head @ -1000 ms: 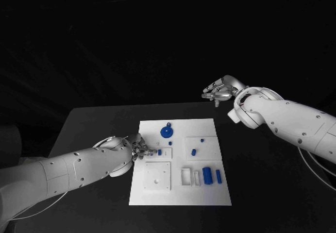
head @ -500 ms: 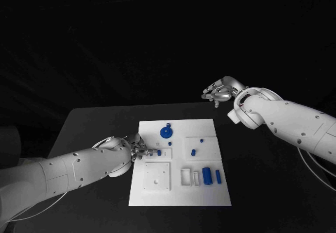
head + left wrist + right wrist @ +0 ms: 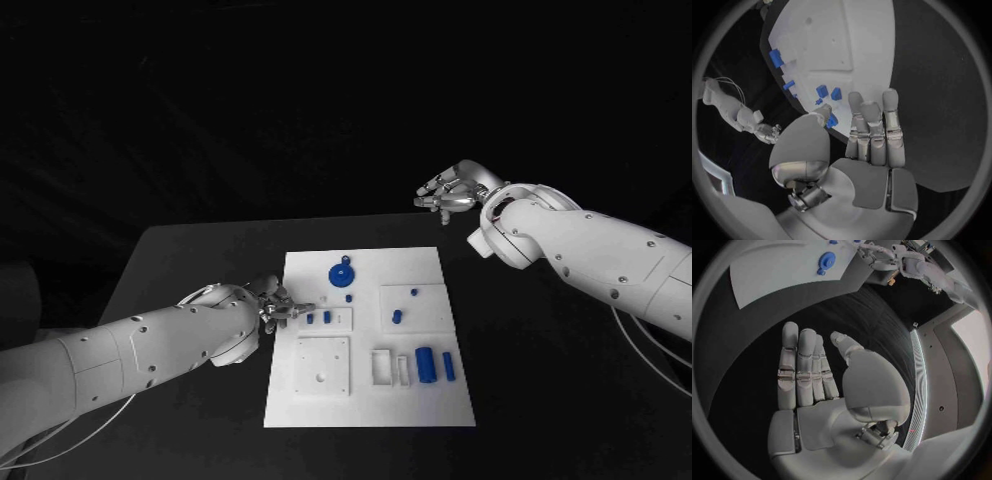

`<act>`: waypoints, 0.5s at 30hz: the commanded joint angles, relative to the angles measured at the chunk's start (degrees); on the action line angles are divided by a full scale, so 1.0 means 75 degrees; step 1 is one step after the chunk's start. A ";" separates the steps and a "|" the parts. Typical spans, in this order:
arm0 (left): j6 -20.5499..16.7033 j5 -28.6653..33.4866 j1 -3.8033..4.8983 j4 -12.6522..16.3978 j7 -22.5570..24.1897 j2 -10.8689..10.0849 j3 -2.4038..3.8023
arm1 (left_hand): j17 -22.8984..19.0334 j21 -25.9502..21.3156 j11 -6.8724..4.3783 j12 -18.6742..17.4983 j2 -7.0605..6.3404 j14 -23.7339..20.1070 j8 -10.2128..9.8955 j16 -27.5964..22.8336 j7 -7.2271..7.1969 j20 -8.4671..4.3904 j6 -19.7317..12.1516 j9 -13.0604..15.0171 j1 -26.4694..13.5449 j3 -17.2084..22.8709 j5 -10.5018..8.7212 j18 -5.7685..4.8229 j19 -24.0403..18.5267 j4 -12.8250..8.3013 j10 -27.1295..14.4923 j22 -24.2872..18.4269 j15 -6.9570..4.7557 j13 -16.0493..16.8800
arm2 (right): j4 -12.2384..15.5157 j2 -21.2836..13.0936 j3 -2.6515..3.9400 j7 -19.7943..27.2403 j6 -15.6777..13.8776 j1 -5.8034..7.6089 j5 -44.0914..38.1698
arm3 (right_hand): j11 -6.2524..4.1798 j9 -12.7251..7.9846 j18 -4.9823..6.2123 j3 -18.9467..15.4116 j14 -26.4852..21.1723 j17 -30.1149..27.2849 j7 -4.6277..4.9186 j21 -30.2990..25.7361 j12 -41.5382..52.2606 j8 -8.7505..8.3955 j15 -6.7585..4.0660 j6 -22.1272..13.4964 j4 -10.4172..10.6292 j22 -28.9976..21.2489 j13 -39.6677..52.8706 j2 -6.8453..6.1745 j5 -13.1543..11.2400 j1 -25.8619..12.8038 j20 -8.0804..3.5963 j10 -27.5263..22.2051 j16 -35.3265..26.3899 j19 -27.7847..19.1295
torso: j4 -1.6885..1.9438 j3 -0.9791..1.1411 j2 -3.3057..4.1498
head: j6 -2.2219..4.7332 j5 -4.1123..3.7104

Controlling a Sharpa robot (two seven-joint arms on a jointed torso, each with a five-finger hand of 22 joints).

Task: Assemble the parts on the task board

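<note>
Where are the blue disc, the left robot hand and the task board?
Blue disc (image 3: 342,275): head view, centre of its face.
Left robot hand (image 3: 270,306): head view, middle of the hand at the board's edge.
Task board (image 3: 368,405): head view, bare near part.

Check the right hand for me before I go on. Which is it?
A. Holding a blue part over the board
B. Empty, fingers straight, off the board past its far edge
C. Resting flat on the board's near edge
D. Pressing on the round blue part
B: the right hand shows straight fingers with nothing in them, and in the head view it hangs beyond the far right corner of the white board, clear of every blue part.
</note>
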 commanded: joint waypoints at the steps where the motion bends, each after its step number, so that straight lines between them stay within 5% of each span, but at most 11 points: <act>1: 0.0188 0.1081 0.0094 0.0023 0.0921 -0.0043 0.0087 | -0.0161 -0.0194 0.0042 0.0083 0.0165 -0.0142 0.0193 0.0014 0.0043 0.0056 -0.0144 -0.0599 0.0061 -0.0052 0.0032 -0.0057 -0.0001 -0.0306 -0.0159 -0.0008 0.0020 -0.0153 | 0.0008 -0.0002 0.0003 0.0053 0.0074 -0.0009 -0.0006 | 0.0008 0.0001 0.0056 -0.0012 0.0043 -0.0008 -0.0019 -0.0036 0.0022 -0.0008 -0.0007 -0.0057 0.0032 -0.0011 -0.0008 -0.0031 0.0017 -0.0026 0.0008 0.0046 -0.0035 0.0061 | 0.0004 -0.0001 0.0001 | 0.0034 -0.0020; 2: 0.0179 0.1272 0.0134 0.0019 0.1085 -0.0059 0.0120 | -0.0256 -0.0313 0.0078 0.0051 0.0250 -0.0211 0.0245 -0.0053 0.0095 0.0092 -0.0217 -0.0814 0.0110 -0.0155 0.0030 -0.0049 -0.0044 -0.0462 -0.0226 -0.0042 0.0060 -0.0244 | 0.0008 -0.0002 0.0003 0.0054 0.0073 -0.0010 -0.0006 | 0.0007 0.0009 0.0055 -0.0045 0.0044 -0.0017 -0.0022 -0.0035 0.0019 -0.0007 -0.0007 -0.0055 0.0052 -0.0049 -0.0015 -0.0016 0.0036 -0.0005 0.0009 0.0045 -0.0045 0.0060 | 0.0005 -0.0001 0.0003 | 0.0042 -0.0022; 4: 0.0147 0.1508 0.0199 0.0016 0.1317 -0.0077 0.0165 | -0.0429 -0.0580 0.0224 -0.0210 0.0551 -0.0541 -0.0083 -0.0340 0.0254 0.0198 -0.0501 -0.1409 0.0499 -0.0111 0.0076 -0.0062 -0.0261 -0.0860 -0.0576 -0.0177 0.0183 -0.0457 | 0.0009 -0.0003 0.0003 0.0057 0.0069 -0.0012 -0.0005 | 0.0007 0.0009 0.0055 -0.0045 0.0044 -0.0017 -0.0022 -0.0035 0.0019 -0.0007 -0.0007 -0.0055 0.0052 -0.0049 -0.0015 -0.0016 0.0036 -0.0005 0.0009 0.0045 -0.0045 0.0060 | 0.0007 0.0000 0.0005 | 0.0047 -0.0026; 5: 0.0136 0.1599 0.0234 0.0016 0.1421 -0.0081 0.0199 | -0.0581 -0.0800 0.0285 -0.0381 0.0697 -0.0594 -0.0313 -0.0526 0.0315 0.0276 -0.0434 -0.2067 0.0691 -0.0206 0.0081 -0.0015 -0.0295 -0.1083 -0.0642 -0.0355 0.0233 -0.0697 | 0.0009 -0.0004 0.0003 0.0058 0.0067 -0.0012 -0.0005 | 0.0007 0.0009 0.0055 -0.0045 0.0044 -0.0017 -0.0022 -0.0035 0.0019 -0.0007 -0.0007 -0.0055 0.0052 -0.0049 -0.0015 -0.0016 0.0036 -0.0005 0.0009 0.0045 -0.0045 0.0060 | 0.0009 0.0003 0.0005 | 0.0056 -0.0029; 7: 0.0149 0.1654 0.0295 0.0021 0.1596 -0.0079 0.0280 | -0.0767 -0.1066 0.0319 -0.0606 0.1068 -0.0758 -0.0333 -0.0803 0.0291 0.0341 -0.0321 -0.2548 0.1488 -0.0007 0.0226 -0.0010 -0.0359 -0.1747 -0.0784 -0.0569 0.0304 -0.0981 | 0.0006 -0.0006 0.0003 0.0075 0.0041 -0.0013 -0.0001 | 0.0007 0.0009 0.0055 -0.0045 0.0044 -0.0017 -0.0022 -0.0035 0.0019 -0.0007 -0.0007 -0.0055 0.0052 -0.0049 -0.0015 -0.0016 0.0036 -0.0005 0.0009 0.0045 -0.0045 0.0060 | 0.0012 0.0002 0.0004 | 0.0070 -0.0032; 8: 0.0152 0.1646 0.0315 0.0025 0.1653 -0.0077 0.0298 | -0.0845 -0.1172 0.0355 -0.0750 0.1092 -0.0871 -0.0357 -0.0949 0.0323 0.0374 -0.0343 -0.2672 0.1675 0.0030 0.0456 -0.0014 -0.0427 -0.1887 -0.0904 -0.0646 0.0352 -0.1106 | 0.0007 -0.0007 0.0003 0.0084 0.0027 -0.0013 0.0002 | 0.0008 0.0012 0.0054 -0.0047 0.0036 -0.0019 -0.0023 -0.0036 0.0014 -0.0005 -0.0007 -0.0045 0.0053 -0.0055 -0.0018 -0.0017 0.0033 -0.0002 0.0010 0.0038 -0.0051 0.0057 | 0.0013 0.0002 0.0003 | 0.0072 -0.0034; 9: 0.0143 0.1616 0.0347 0.0031 0.1757 -0.0071 0.0323 | -0.0969 -0.1340 0.0439 -0.1021 0.1107 -0.1045 -0.0416 -0.1182 0.0382 0.0441 -0.0372 -0.2863 0.1802 0.0031 0.0416 -0.0019 -0.0552 -0.1973 -0.1093 -0.0771 0.0439 -0.1346 | 0.0008 -0.0009 0.0003 0.0101 0.0003 -0.0014 0.0007 | 0.0009 0.0012 0.0054 -0.0045 0.0033 -0.0020 -0.0023 -0.0038 0.0011 -0.0005 -0.0006 -0.0042 0.0051 -0.0056 -0.0019 -0.0017 0.0034 0.0002 0.0010 0.0033 -0.0053 0.0054 | 0.0014 0.0002 0.0002 | 0.0074 -0.0034; 10: 0.0123 0.1564 0.0375 0.0038 0.1872 -0.0062 0.0343 | -0.1112 -0.1494 0.0520 -0.1377 0.1158 -0.1096 -0.0525 -0.1384 0.0449 0.0510 -0.0350 -0.3163 0.2026 0.0054 0.0094 0.0010 -0.0601 -0.2122 -0.1172 -0.0907 0.0507 -0.1701 | 0.0008 -0.0009 0.0003 0.0122 -0.0022 -0.0014 0.0014 | 0.0012 0.0014 0.0051 -0.0036 0.0013 -0.0025 -0.0023 -0.0045 0.0000 -0.0006 -0.0001 -0.0034 0.0045 -0.0062 -0.0024 -0.0016 0.0038 0.0013 0.0014 0.0015 -0.0065 0.0036 | 0.0009 0.0004 0.0005 | 0.0095 -0.0027; 15: 0.0083 0.0905 0.0457 0.0037 0.2445 0.0064 0.0386 | -0.1501 -0.1711 0.0823 -0.2977 0.1086 -0.1232 -0.1135 -0.1740 0.0788 0.0674 0.0110 -0.4643 0.2996 -0.0056 0.0053 0.0209 -0.0752 -0.2918 -0.1238 -0.0856 0.0698 -0.3429 | 0.0004 -0.0009 0.0003 0.0218 -0.0118 -0.0014 0.0060 | 0.0027 0.0026 0.0049 0.0044 -0.0035 -0.0176 -0.0020 -0.0070 -0.0357 -0.0006 0.0023 0.0000 0.0004 -0.0234 -0.0405 -0.0036 0.0036 0.0039 0.0042 0.0092 -0.0265 -0.0076 | -0.0007 0.0007 0.0021 | 0.0125 -0.0048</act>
